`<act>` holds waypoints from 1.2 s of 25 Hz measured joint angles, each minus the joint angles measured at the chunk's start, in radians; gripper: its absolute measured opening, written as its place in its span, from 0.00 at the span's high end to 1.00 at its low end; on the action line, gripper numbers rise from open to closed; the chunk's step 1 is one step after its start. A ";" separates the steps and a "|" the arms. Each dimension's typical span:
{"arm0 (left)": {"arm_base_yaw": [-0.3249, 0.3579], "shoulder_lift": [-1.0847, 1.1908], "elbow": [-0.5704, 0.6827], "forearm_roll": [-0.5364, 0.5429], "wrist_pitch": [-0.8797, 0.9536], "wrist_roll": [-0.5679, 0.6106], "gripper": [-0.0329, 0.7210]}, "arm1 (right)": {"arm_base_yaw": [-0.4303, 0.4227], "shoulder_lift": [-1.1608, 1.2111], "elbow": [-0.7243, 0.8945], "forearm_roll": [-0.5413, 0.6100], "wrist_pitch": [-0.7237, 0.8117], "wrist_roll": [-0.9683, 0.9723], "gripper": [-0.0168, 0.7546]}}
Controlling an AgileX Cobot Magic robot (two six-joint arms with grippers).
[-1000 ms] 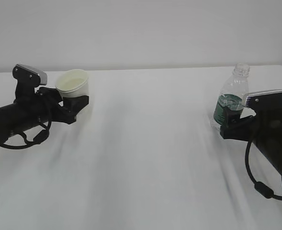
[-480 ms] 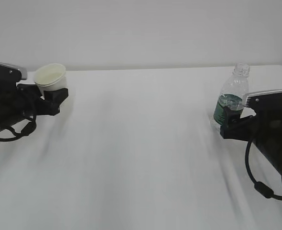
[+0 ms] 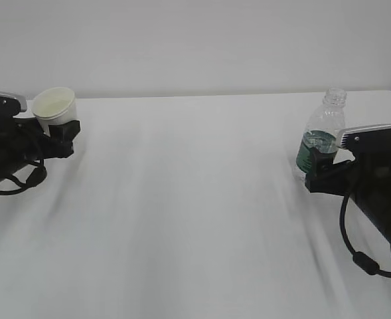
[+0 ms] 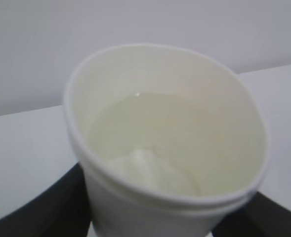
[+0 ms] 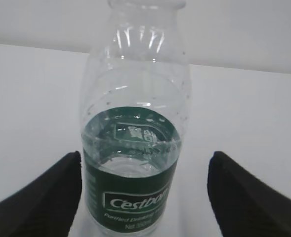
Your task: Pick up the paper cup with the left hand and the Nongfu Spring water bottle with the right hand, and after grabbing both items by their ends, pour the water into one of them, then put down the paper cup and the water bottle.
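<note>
The paper cup [image 3: 52, 108] is held at the far left edge of the bench [image 3: 195, 199], tilted to the left, with its lower wall clamped between the jaws of the left gripper [image 3: 57, 126]; in the left wrist view the cup [image 4: 165, 143] is seen to carry a pale liquid that looks like the water [image 4: 155, 133], filling part of its depth. At the far right the water bottle [image 3: 320, 136] stands upright on the bench, capless, with its green label band low on the body. In the right wrist view the bottle [image 5: 135, 118] is framed by the two fingers [image 5: 41, 197] of the right gripper [image 3: 316, 174], which are spread apart with bench showing on both sides, so the bottle is judged released rather than gripped. The pouring is judged done, and the step in hand is taken to be the setting down of the cup. It is best done by bringing the cup level, lowering it until its base is fully on the bench, and only then spreading the jaws, so that nothing is spilled. Whether the base already touches the bench cannot be told.
</note>
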 joint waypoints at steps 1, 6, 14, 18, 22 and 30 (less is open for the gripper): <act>0.000 0.012 0.000 -0.013 -0.012 0.003 0.34 | 0.000 0.000 0.000 0.000 0.000 0.000 0.21; 0.000 0.080 0.002 -0.096 -0.084 0.005 0.34 | 0.000 0.000 0.000 0.000 0.000 0.002 0.21; 0.000 0.150 0.002 -0.160 -0.088 0.007 0.34 | 0.000 0.000 0.000 0.000 0.000 0.002 0.21; 0.000 0.150 0.002 -0.164 -0.088 0.007 0.34 | 0.000 0.000 0.000 0.000 0.000 0.002 0.21; 0.000 0.150 0.002 -0.160 -0.088 0.028 0.33 | 0.000 0.000 0.000 0.000 0.000 0.002 0.21; 0.000 0.150 0.002 -0.133 -0.106 0.077 0.10 | 0.000 0.000 0.000 0.000 0.000 0.002 0.21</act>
